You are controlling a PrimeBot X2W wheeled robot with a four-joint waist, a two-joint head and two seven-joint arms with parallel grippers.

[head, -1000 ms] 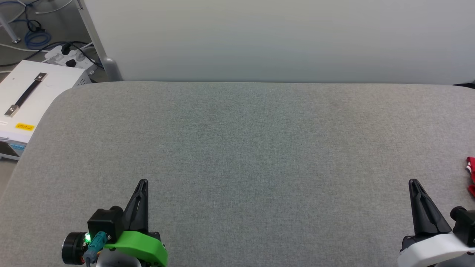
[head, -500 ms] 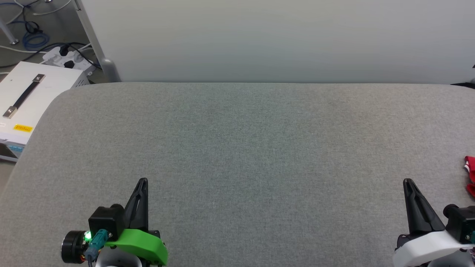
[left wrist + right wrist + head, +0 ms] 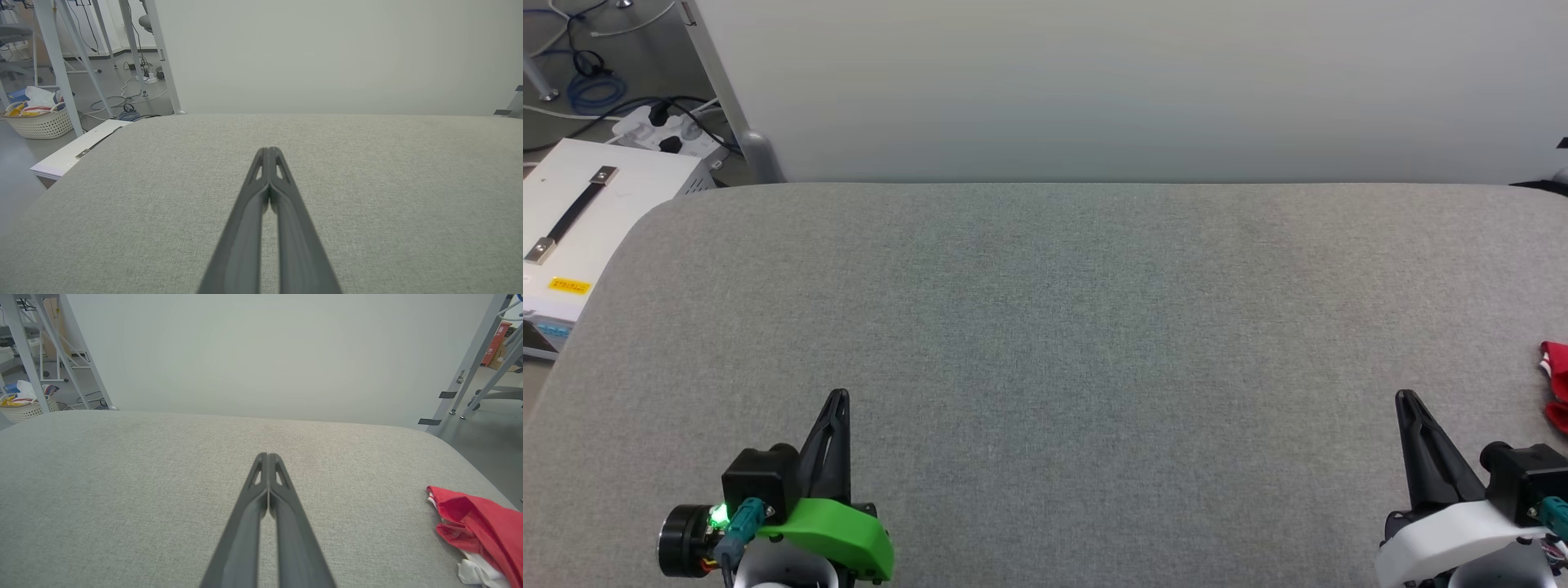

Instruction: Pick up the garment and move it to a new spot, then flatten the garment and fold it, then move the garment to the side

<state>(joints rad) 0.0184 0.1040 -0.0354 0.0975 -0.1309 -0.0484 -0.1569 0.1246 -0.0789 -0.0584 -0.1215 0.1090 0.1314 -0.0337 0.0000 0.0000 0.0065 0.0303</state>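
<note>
We list one red-and-white garment, seemingly bunched, at the grey worktop's right edge, near our right tool. That tool and the left tool: fingers pressed together, empty.

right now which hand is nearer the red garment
Right. The right hand is close to the garment, just to its left; the left hand is far off to the left across the gray surface.
</note>
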